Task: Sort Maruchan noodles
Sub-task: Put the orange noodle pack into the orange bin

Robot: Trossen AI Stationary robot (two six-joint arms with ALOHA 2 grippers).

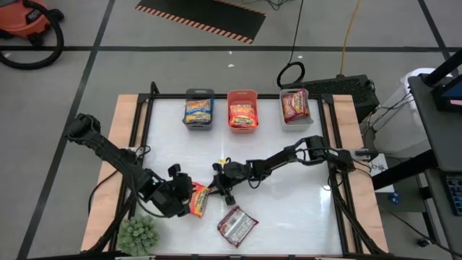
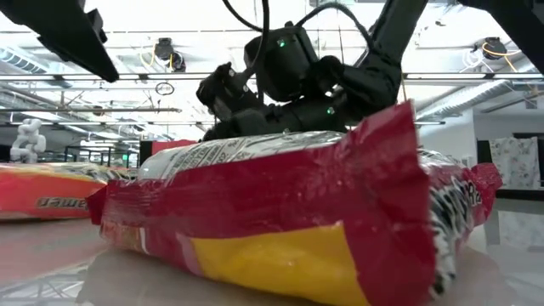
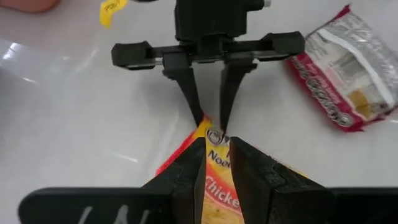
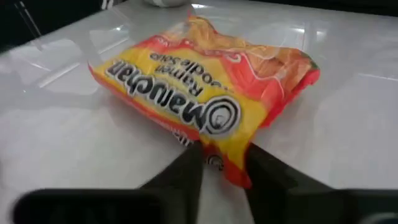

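Observation:
An orange-yellow Maruchan packet (image 1: 199,200) sits near the table's near-left, between both grippers. My left gripper (image 1: 188,196) is shut on its left end and my right gripper (image 1: 216,188) is closing on its right end; the right wrist view shows the packet (image 4: 205,99) label-up. A red-silver packet (image 1: 237,224) lies flat on the table nearer the front edge and fills the low view (image 2: 280,212). At the far edge, more packets lie in three bins: blue-yellow (image 1: 199,110), orange (image 1: 242,113), red (image 1: 294,103). My left gripper (image 3: 216,146) pinches the orange-yellow packet's end (image 3: 216,177) between its two fingers, coming steeply down from the table's left, along the packet. My right gripper (image 4: 221,152) is closing on the opposite end's crimped edge (image 4: 214,163) at the fingertips (image 3: 194,102), from the right, slanting down. Whether the packet clears the table I cannot tell.
A grey bin (image 1: 199,123), an orange bin (image 1: 242,94) and another grey bin (image 1: 297,120) line the far edge. A green plant (image 1: 137,235) stands at the near-left corner. Open white tabletop (image 1: 289,202) lies to the right of the packets.

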